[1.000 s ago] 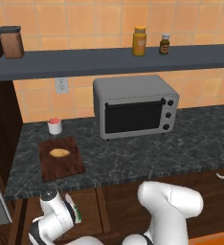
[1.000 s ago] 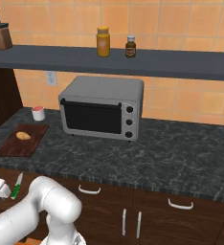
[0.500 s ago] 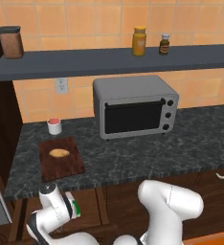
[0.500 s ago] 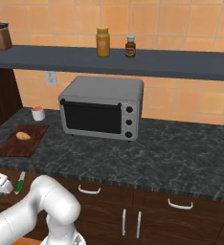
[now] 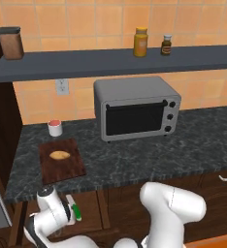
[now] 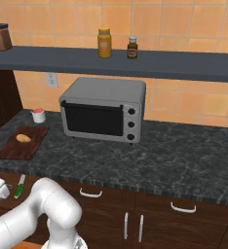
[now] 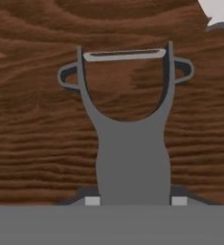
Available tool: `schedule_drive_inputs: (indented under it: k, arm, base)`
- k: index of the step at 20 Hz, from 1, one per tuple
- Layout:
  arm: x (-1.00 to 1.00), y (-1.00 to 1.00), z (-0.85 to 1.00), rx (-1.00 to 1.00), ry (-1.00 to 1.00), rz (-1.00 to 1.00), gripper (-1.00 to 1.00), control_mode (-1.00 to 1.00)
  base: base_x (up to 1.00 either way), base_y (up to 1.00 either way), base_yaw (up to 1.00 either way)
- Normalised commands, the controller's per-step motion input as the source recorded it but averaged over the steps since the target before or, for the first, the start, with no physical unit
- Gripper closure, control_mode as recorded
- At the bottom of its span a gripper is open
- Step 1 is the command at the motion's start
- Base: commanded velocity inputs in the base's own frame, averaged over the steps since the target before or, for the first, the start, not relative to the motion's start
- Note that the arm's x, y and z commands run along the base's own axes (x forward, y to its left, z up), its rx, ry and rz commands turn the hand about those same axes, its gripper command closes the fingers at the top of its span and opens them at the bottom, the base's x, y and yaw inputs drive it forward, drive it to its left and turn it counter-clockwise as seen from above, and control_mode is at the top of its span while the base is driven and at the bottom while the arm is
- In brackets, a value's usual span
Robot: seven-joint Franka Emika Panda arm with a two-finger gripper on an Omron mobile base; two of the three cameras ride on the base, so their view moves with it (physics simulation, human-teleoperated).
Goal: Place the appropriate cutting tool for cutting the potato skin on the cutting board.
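One peeler [image 7: 128, 158] sits clamped between our gripper [image 7: 132, 201] pads, which have risen slightly with it over the last second below the counter edge, the green-handled knife [image 5: 76, 211] just beside, so we judge pickup complete and carriage pending to the cutting board [image 5: 62, 161] bearing the potato [image 5: 59, 155].

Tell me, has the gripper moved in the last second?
Yes. In the left base view the gripper has risen toward the counter edge, nearer the cutting board.
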Motion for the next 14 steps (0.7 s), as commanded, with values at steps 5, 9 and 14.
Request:
schedule_drive_inputs:
  k: [5, 9, 14]
  arm:
    - [-0.61, 0.00, -0.40, 0.02, -0.02, -0.11, 1.00, -1.00]
    - [-0.03, -0.04, 0.43, 0.10, 0.00, -0.08, 1.00, -1.00]
    - [-0.12, -0.02, 0.93, 0.14, 0.00, -0.05, 1.00, -1.00]
  base:
    - [0.00, 0.00, 0.00]
    - [0.00, 0.00, 0.00]
    - [0.00, 0.00, 0.00]
